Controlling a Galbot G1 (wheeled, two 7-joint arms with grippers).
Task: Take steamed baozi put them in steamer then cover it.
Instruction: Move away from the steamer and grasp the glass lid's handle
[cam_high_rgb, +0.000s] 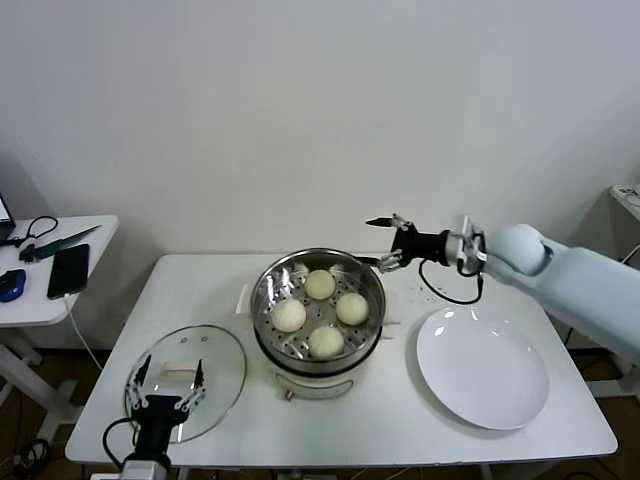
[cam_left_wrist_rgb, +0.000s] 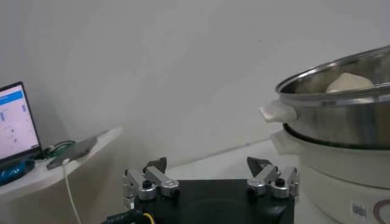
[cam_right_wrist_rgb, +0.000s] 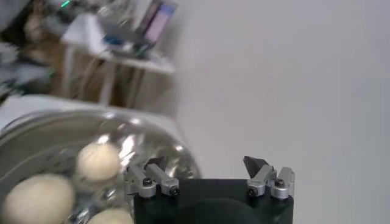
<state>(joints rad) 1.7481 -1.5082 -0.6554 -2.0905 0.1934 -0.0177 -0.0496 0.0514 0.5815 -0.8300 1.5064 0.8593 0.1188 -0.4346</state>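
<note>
Four baozi (cam_high_rgb: 320, 285) sit inside the steamer (cam_high_rgb: 318, 318), spaced around its perforated tray, none touching. The steamer stands uncovered at the middle of the white bench (cam_high_rgb: 400, 420).

The cover (cam_high_rgb: 186, 380) lies flat on the bench to the robot's left of the steamer, near the front edge, handle up. The left claw (cam_high_rgb: 166, 381) hovers over the cover's near side, fingers spread, holding nothing. In the left wrist view the same claw (cam_left_wrist_rgb: 210, 176) shows both fingers wide apart, with the steamer (cam_left_wrist_rgb: 341, 122) off to the right.

The right claw (cam_high_rgb: 390, 242) hangs above the bench just beyond the steamer's right rear rim, fingers spread and empty. In the right wrist view this claw (cam_right_wrist_rgb: 209, 175) is parted, baozi (cam_right_wrist_rgb: 97, 162) visible below it.

A white plate (cam_high_rgb: 483, 368) lies on the bench to the steamer's right, bare.
</note>
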